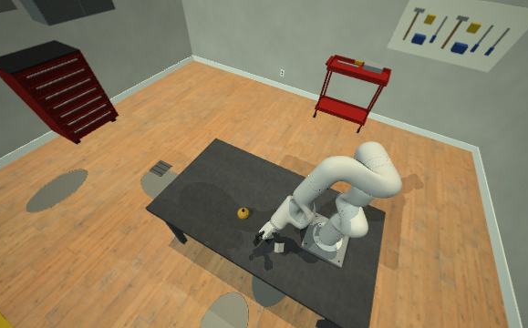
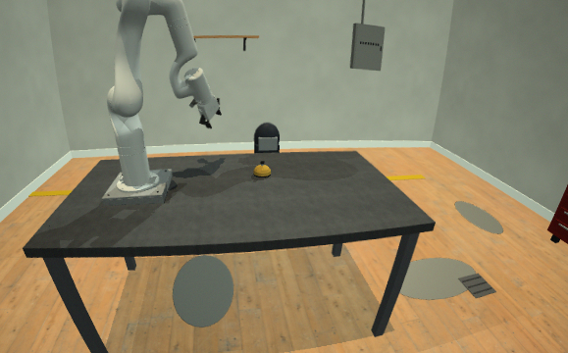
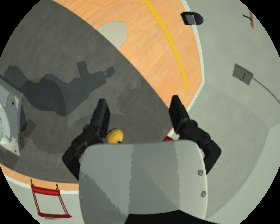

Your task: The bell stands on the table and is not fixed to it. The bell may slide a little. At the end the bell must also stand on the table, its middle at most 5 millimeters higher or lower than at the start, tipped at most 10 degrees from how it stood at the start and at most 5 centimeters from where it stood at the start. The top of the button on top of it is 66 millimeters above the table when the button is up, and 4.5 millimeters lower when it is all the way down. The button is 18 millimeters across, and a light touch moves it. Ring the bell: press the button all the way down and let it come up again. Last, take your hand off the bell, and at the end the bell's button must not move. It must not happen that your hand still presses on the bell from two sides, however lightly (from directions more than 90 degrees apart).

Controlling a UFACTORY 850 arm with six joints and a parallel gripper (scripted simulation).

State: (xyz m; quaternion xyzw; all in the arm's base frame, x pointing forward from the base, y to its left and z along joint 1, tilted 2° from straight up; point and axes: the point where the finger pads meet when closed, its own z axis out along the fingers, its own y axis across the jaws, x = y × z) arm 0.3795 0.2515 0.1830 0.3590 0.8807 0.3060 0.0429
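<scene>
On dark grey table [image 2: 313, 216], right of our white arm's square metal base plate [image 2: 163, 196], small yellow dome bell [image 2: 262, 170] stands upright. We hold black two-finger gripper [image 2: 208, 121] high above table, fingers spread wide, grasping nothing, well apart from bell.

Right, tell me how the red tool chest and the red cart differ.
The tool chest is a closed block of drawers with silver handles and a black top; the cart is an open frame on thin legs with two trays. The tool chest carries nothing visible on top; the cart's upper tray holds a few small items. The tool chest looks bulkier than the cart. Both are red and stand on the wooden floor by a wall.
</scene>
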